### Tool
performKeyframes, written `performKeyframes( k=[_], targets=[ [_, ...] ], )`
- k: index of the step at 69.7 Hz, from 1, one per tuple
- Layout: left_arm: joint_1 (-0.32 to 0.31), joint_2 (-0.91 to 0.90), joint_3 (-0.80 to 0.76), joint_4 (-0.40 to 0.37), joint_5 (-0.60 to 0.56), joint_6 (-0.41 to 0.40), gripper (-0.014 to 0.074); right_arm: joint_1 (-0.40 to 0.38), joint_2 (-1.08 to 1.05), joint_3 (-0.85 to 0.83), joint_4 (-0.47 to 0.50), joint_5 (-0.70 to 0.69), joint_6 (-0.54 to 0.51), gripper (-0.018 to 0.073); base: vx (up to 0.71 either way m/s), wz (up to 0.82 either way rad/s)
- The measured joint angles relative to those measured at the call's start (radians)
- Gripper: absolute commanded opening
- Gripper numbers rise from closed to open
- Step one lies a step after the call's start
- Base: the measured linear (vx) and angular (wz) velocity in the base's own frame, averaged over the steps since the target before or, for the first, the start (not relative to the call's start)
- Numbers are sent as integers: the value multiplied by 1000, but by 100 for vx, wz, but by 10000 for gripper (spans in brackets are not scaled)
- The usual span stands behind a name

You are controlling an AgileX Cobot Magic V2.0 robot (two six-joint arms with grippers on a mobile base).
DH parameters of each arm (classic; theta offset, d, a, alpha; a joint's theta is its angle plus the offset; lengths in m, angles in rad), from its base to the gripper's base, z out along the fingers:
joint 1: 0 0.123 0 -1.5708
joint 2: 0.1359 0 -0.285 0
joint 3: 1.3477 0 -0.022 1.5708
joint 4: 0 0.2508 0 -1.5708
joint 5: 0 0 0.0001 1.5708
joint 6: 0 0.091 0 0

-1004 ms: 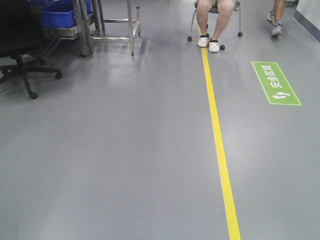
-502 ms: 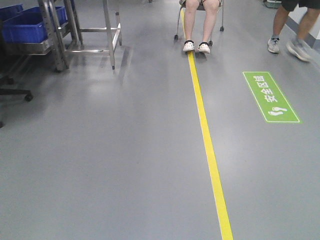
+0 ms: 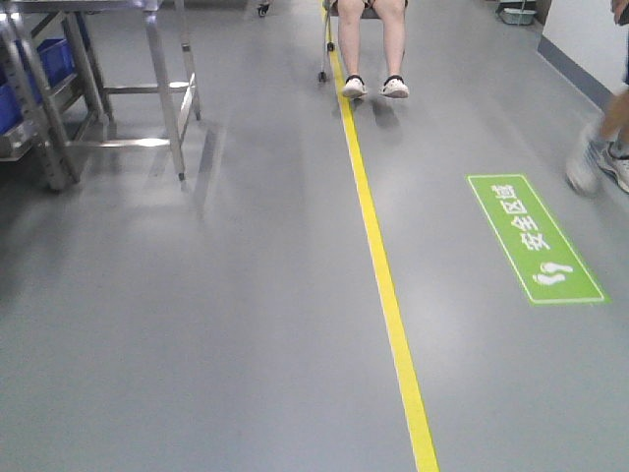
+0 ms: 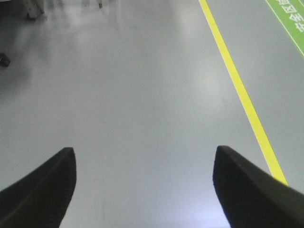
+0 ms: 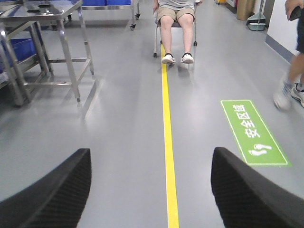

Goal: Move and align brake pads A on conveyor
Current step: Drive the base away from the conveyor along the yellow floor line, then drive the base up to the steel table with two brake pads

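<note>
The brake pads A and the conveyor are out of view in every frame. My left gripper (image 4: 144, 156) is open, its two black fingers wide apart over bare grey floor with nothing between them. My right gripper (image 5: 151, 156) is open too, with nothing held; the yellow floor line (image 5: 167, 142) runs between its fingers. Neither gripper shows in the front-facing view.
A yellow floor line (image 3: 378, 256) runs ahead to a seated person (image 3: 373, 49) on a chair. A steel table frame (image 3: 147, 88) and blue bins (image 3: 29, 79) stand at the left. A green floor sign (image 3: 534, 238) lies right, and a walking person's feet (image 3: 601, 157) pass there.
The front-facing view has swung left to right: the steel frame and bins slid leftward, the black office chair left the view, the green sign moved down, and the walking person came closer at right.
</note>
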Motion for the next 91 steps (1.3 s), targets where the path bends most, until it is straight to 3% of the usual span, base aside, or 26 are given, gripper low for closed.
performKeyframes(
  k=[91],
  targets=[
    [0,0,0,-1,0,0,545,0,0,0,0,0,0,498,80,-8]
  ],
)
